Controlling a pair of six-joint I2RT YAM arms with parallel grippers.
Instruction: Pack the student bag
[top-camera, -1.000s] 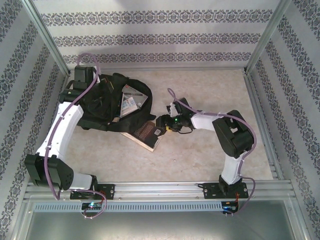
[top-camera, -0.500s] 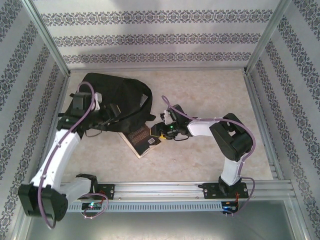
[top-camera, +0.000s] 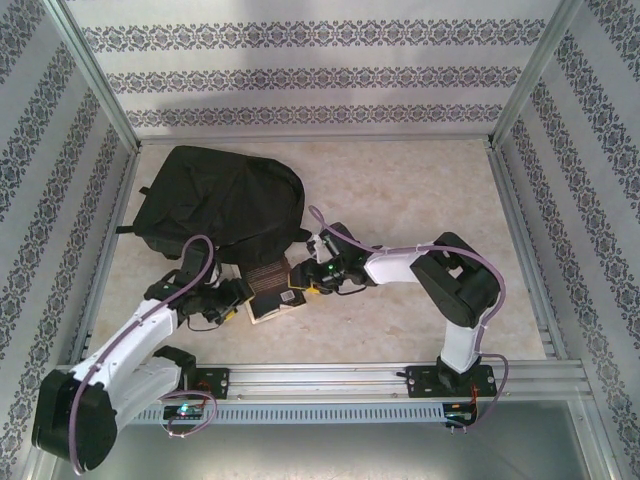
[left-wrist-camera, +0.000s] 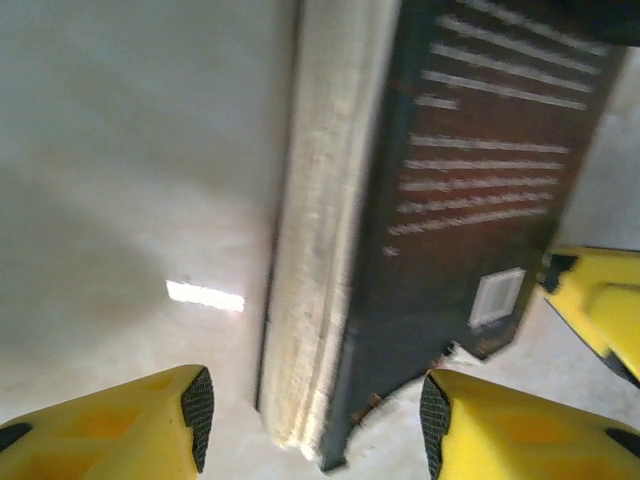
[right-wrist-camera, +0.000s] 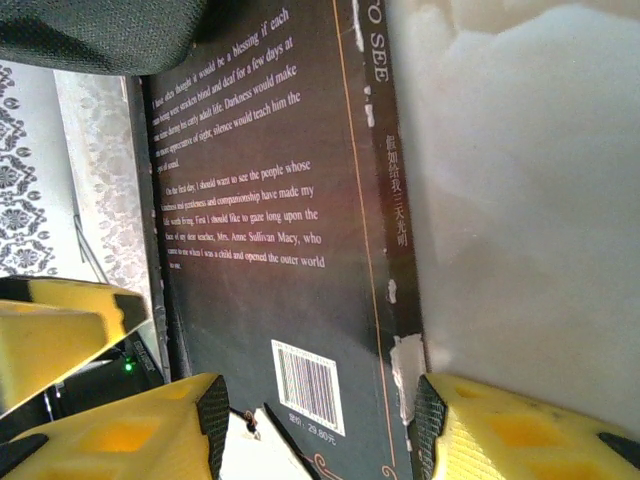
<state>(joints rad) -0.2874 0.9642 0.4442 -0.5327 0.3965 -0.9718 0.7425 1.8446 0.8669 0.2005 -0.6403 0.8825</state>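
Student bag (top-camera: 220, 200) — upper left of the overhead frame, open table (top-camera: 420, 190) to its right. Book (top-camera: 272, 293) at the bag's lower edge; left gripper (top-camera: 240, 295) and right gripper (top-camera: 303, 273) flank it — both with fingers apart.

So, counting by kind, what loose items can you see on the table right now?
Student bag: 1
Book: 1
Total: 2
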